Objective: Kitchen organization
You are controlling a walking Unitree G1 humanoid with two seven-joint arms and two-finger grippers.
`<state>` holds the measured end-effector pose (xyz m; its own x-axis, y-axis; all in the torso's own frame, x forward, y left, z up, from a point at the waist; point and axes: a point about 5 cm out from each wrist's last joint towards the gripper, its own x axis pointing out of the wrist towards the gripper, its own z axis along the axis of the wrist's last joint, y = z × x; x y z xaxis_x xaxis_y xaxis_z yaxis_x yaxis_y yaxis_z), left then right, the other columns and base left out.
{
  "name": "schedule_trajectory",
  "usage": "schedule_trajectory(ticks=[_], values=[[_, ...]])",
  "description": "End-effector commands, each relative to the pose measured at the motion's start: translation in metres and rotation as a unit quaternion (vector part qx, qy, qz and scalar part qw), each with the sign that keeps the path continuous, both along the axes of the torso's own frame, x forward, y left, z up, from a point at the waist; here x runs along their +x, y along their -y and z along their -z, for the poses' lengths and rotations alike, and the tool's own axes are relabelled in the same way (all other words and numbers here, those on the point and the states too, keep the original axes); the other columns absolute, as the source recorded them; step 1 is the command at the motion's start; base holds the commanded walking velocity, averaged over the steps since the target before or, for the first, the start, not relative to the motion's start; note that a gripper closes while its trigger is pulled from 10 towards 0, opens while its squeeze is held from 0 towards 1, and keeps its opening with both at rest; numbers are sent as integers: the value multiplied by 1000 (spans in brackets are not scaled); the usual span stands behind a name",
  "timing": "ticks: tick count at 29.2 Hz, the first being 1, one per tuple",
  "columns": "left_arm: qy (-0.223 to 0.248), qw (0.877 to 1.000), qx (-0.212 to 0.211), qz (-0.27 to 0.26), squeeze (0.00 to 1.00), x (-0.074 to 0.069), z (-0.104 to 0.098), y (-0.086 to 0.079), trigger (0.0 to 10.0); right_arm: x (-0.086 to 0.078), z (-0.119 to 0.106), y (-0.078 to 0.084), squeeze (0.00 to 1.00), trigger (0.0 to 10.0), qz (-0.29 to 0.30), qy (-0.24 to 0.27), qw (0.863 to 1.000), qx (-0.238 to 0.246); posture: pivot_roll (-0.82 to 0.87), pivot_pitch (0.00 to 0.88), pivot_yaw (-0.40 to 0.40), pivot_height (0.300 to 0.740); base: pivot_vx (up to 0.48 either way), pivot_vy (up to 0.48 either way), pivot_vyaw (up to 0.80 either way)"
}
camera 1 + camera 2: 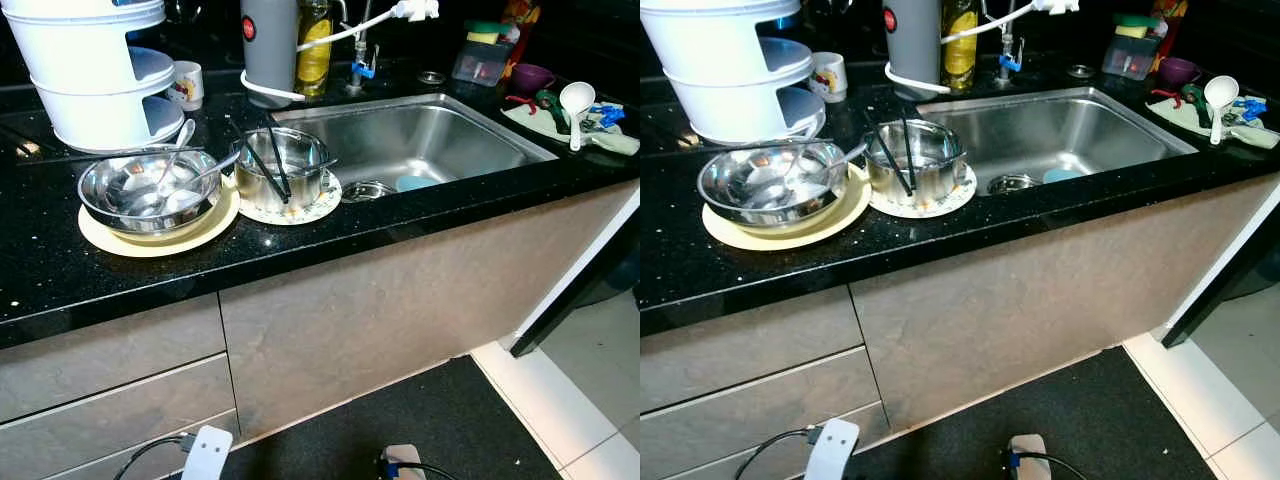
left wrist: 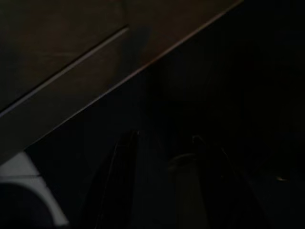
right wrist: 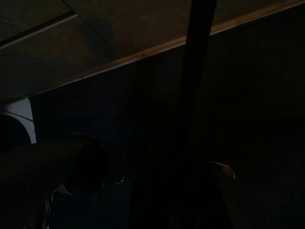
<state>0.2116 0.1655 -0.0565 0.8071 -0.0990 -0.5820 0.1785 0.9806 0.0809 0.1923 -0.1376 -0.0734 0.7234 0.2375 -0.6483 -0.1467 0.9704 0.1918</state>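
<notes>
I stand before a black stone counter (image 1: 420, 215) with both arms hanging idle down by the cabinet fronts (image 1: 330, 330). My left pincer (image 2: 162, 157) points at the dark floor mat (image 1: 440, 420), its two fingers parted and empty; of my right pincer (image 3: 200, 157) the dim wrist picture lets me make out too little to say whether it is spread or closed.

Everything to be tidied lies well above and ahead of both pincers. Up and to the left of them sits a wide steel bowl (image 1: 148, 192) on a cream plate (image 1: 190, 238), spoons resting inside it. Just beside it, nearer the sink, a smaller steel pot (image 1: 285, 168) stands on a patterned plate (image 1: 322, 205) with black chopsticks (image 1: 272, 160) leaning in it. The steel sink (image 1: 430, 135) opens ahead and to the right, a blue dish (image 1: 414, 183) lying near its drain.

By my reading the task has hardly begun: this is the approach, with nothing yet lifted. The next move calls for raising an arm past the counter's front edge and reaching for the pot or the bowl, probably to carry it to the sink.

The edge overhangs the cabinets, so the arm should swing outward first. The basin offers open room; a white steamer (image 1: 95, 70) crowds the counter behind the bowl.
</notes>
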Motion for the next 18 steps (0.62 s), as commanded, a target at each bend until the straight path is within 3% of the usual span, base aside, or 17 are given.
schedule_trajectory(ticks=[1, 10, 18], values=[[15, 999, 10, -29, 0, -5, 1, -6, 10000, -18, 10, 26, 0, 10000, 31, -33, 998, -41, -49, 128, -49, 740, 0, 0, 0], [58, 993, -30, -98, 0, 4, -10, -17, 10000, -18, 10, 25, 0, 10000, 27, -34, 998, -41, -37, 125, -48, 740, 0, 0, 0], [38, 996, -35, -71, 0, 5, -7, -5, 10000, -12, 7, 24, 0, 10000, 35, -27, 998, -41, -45, 127, -47, 740, 0, 0, 0]])
